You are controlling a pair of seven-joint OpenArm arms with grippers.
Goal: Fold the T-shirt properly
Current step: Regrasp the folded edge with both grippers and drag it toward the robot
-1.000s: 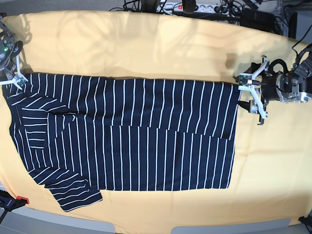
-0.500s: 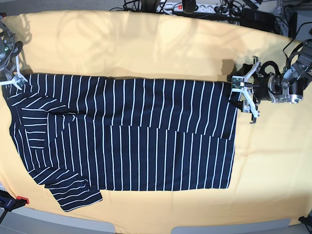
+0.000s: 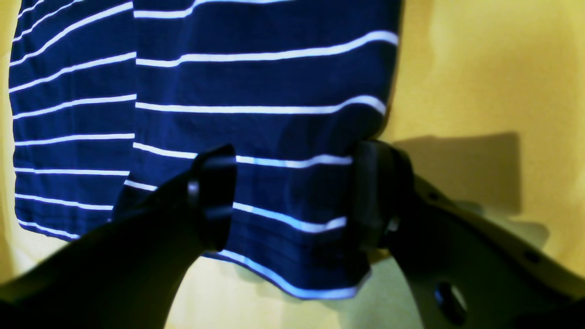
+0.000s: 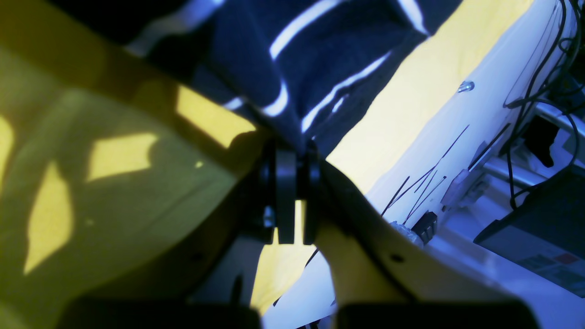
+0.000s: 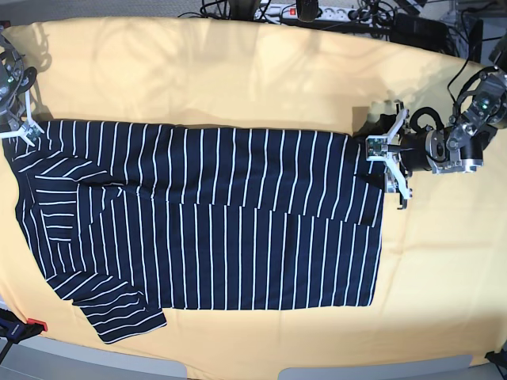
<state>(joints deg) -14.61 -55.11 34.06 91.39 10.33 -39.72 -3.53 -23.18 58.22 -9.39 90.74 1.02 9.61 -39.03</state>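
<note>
The dark navy T-shirt with thin white stripes lies spread flat on the yellow table cover, with one sleeve at the front left. My left gripper is open at the shirt's back right corner. In the left wrist view the left gripper has its two fingers on either side of the striped hem, which is slightly bunched between them. My right gripper is shut on the shirt's back left corner. In the right wrist view the right gripper pinches the cloth.
A power strip and cables lie beyond the table's back edge. A black clamp sits at the front left corner. The right wrist view shows the white table edge with cables close by.
My left gripper has moved left from beside the shirt onto its back right corner, and the cloth there has bunched a little. The right arm has not moved.
</note>
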